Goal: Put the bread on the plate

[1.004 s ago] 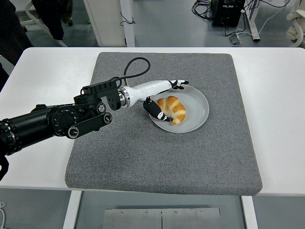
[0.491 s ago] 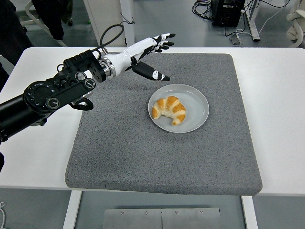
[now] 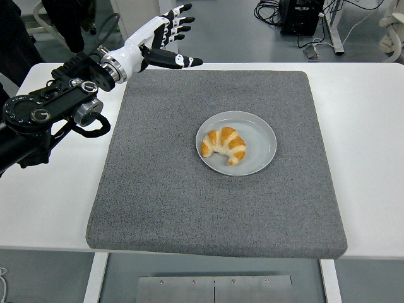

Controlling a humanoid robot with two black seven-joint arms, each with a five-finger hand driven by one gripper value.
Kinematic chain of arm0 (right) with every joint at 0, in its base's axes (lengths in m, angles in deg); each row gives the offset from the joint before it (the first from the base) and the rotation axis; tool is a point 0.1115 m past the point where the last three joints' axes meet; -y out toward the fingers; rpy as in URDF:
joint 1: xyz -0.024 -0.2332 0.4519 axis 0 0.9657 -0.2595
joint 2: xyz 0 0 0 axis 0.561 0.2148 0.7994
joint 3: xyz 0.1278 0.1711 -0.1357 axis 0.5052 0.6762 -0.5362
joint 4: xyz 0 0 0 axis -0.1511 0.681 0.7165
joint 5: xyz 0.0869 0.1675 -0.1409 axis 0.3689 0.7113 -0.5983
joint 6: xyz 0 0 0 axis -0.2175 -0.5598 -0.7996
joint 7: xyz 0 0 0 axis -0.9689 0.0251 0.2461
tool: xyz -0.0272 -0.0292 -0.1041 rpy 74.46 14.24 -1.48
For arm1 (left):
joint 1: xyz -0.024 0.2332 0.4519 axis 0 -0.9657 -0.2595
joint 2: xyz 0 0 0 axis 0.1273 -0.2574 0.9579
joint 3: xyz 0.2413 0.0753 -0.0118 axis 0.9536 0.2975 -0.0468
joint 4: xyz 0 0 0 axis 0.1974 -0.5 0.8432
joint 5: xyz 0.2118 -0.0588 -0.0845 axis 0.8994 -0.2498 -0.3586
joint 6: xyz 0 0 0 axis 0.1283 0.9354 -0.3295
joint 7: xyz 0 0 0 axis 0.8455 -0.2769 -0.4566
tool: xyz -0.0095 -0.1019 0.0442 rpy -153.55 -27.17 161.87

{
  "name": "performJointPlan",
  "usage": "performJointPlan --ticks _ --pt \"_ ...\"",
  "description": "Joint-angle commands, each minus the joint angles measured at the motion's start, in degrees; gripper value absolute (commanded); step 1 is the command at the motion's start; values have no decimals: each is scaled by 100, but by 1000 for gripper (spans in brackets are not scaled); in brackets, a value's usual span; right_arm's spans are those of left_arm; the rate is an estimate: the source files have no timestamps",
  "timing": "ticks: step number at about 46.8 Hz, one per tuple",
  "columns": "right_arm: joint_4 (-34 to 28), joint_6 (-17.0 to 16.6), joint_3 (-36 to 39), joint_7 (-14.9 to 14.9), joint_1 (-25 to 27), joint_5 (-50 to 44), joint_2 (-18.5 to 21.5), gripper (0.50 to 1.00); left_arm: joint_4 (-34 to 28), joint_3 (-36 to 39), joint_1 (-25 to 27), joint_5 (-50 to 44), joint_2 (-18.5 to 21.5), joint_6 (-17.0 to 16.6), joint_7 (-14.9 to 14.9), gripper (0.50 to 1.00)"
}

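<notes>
Left hand (image 3: 161, 38) has pulled back up and away to the mat's (image 3: 158, 189) far-left corner, fingers spread, holding nothing; bread (image 3: 224, 145) now lies alone on the plate (image 3: 262, 136), so placement looks done.

No text, label, brand, number or sign could be read on anything in view.

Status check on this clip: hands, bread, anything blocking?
Left hand open, empty, raised over the mat's far-left corner. Right hand not in view. Bread resting on the plate, untouched. Nothing in the way.
</notes>
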Motion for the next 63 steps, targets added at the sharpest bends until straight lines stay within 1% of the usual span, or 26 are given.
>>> performJointPlan --ticks 1,5,13,20,30,35,40,50,56,63 --pt "0 8 0 -4 -1 0 0 1000 94 -11 -28 -178 11 -3 82 971" --pt "0 -1 0 5 -1 0 0 1000 103 -20 -106 -371 20 -11 232 971" --pt "0 8 0 5 -1 0 0 1000 366 -90 -247 -1092 -33 -11 267 971" --pt "0 -1 0 -4 -1 0 0 1000 542 -283 -449 -1540 -77 -11 311 971" --pt "0 -1 0 5 -1 0 0 1000 568 -512 -844 -1629 -226 -20 381 971" --pt "0 -1 0 5 -1 0 0 1000 665 -837 -1073 -1708 -261 -11 530 971" --pt "53 -10 8 5 -9 0 0 1000 814 -1136 -1205 -1717 -437 6 531 971" --pt "53 -10 0 5 -18 0 0 1000 1280 -1391 -1311 -1875 -648 164 531 972" --pt "44 -10 0 -4 -18 0 0 1000 1526 -1400 -1302 -2278 -692 278 522 972" --pt "44 -19 9 5 -1 0 0 1000 1667 -1400 -1311 -2552 -735 612 531 972"
